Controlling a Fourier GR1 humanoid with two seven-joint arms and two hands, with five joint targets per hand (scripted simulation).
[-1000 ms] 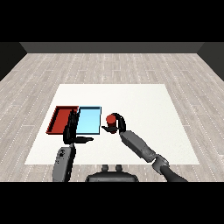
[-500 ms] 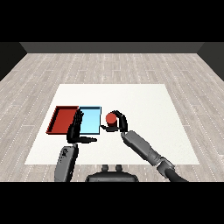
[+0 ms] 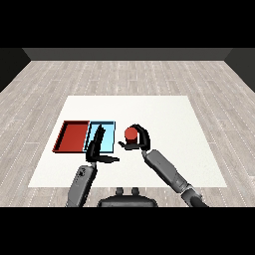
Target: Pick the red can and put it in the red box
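The red can point(image 3: 130, 134) is held above the white table point(image 3: 164, 119), just right of the light blue tray point(image 3: 107, 140). My right hand point(image 3: 140, 140) is curled round the can, shut on it. The red tray point(image 3: 73, 136) lies left of the blue one, with nothing in it. My left hand point(image 3: 97, 148) hovers over the blue tray's near edge with straight fingers pointing away and the thumb out to the right, open and holding nothing.
The two trays lie side by side at the table's left. My left forearm point(image 3: 82, 182) rises from the lower left and my right forearm point(image 3: 167, 172) from the lower right. Bare table surface stretches to the right and the far side.
The right hand has lifted the red can slightly and kept it beside the blue tray. The left hand and forearm have moved to the right over the blue tray's near edge.
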